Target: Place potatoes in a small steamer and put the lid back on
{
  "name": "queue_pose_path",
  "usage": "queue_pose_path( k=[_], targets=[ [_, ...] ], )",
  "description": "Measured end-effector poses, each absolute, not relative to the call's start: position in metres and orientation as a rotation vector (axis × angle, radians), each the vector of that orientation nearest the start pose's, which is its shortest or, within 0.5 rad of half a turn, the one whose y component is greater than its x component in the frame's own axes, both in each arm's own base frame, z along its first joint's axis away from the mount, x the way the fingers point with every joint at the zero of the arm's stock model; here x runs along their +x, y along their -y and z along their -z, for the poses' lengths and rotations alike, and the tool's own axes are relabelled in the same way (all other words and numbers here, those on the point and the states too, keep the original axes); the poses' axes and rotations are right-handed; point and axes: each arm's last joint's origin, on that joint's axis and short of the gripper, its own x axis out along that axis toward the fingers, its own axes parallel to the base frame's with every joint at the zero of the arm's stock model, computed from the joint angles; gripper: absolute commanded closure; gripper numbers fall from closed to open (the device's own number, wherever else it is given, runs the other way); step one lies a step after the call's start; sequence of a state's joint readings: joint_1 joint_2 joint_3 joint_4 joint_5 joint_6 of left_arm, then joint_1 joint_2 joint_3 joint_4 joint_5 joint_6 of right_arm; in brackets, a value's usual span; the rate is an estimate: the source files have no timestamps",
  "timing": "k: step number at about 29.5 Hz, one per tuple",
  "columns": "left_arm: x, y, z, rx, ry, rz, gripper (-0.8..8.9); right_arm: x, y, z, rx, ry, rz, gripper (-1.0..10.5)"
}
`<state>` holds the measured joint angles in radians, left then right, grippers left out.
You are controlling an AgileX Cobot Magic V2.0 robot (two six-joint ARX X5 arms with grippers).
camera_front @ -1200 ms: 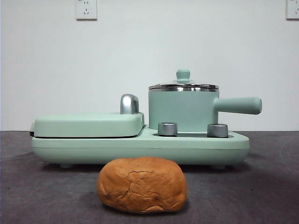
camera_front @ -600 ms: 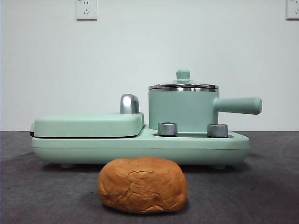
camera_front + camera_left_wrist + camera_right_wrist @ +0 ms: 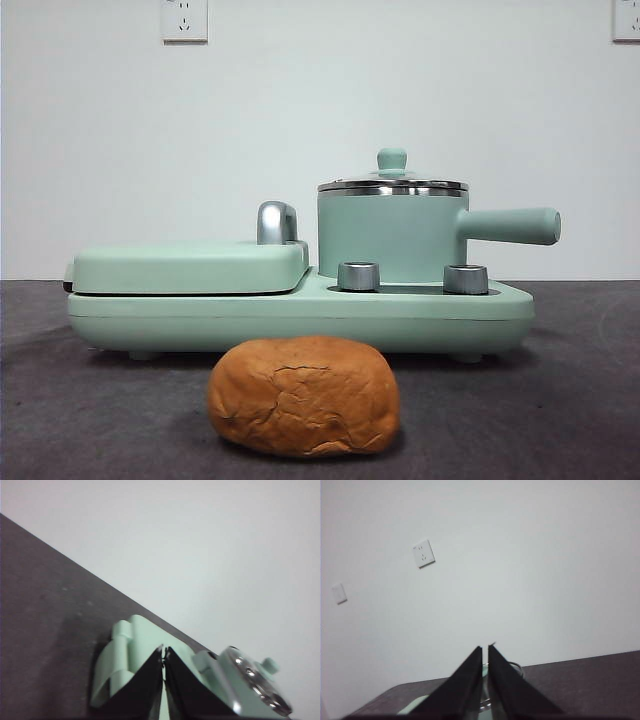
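Both arms waiting up high, out of the front view. Left gripper hanging with jaws pressed together, tips touching. Right gripper likewise pinched closed, holding nothing, pointing out level toward the far side.

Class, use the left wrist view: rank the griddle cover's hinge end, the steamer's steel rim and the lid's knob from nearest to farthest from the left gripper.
1. The griddle cover, its hinge end, just beyond the tips of the shut left gripper.
2. The small steamer, its steel rim, off to one side, farther out.
3. The lid, its mint knob, beyond the rim, farthest.
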<state>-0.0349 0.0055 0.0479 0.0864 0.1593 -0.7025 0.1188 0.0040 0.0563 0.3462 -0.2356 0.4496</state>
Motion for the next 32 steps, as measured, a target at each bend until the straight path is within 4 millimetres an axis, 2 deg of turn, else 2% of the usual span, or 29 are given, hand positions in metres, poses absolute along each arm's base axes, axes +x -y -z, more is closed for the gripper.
queue_pose_path(
  k=[9, 17, 23, 25, 28, 32],
  targets=[
    [0.087, 0.008, -0.226, -0.623, 0.045, 0.225, 8.04, 0.089, -0.017, -0.238, 0.422, 0.143, -0.397, 9.3],
    [0.092, 0.009, -0.270, -0.450, -0.090, 0.209, 8.04, 0.098, -0.019, -0.287, 0.325, 0.161, -0.412, 9.3],
    [0.111, 0.011, -0.300, -0.348, -0.163, 0.256, 8.05, 0.111, -0.025, -0.314, 0.219, 0.129, -0.573, 9.3],
    [0.120, 0.012, -0.307, -0.333, -0.186, 0.276, 8.05, 0.117, -0.026, -0.319, 0.213, 0.114, -0.580, 9.3],
    [0.134, 0.015, -0.314, -0.306, -0.222, 0.304, 8.05, 0.128, -0.027, -0.320, 0.223, 0.083, -0.544, 9.3],
    [0.153, 0.023, -0.320, -0.281, -0.275, 0.347, 8.05, 0.141, -0.025, -0.314, 0.278, 0.034, -0.398, 9.3]
  ],
)
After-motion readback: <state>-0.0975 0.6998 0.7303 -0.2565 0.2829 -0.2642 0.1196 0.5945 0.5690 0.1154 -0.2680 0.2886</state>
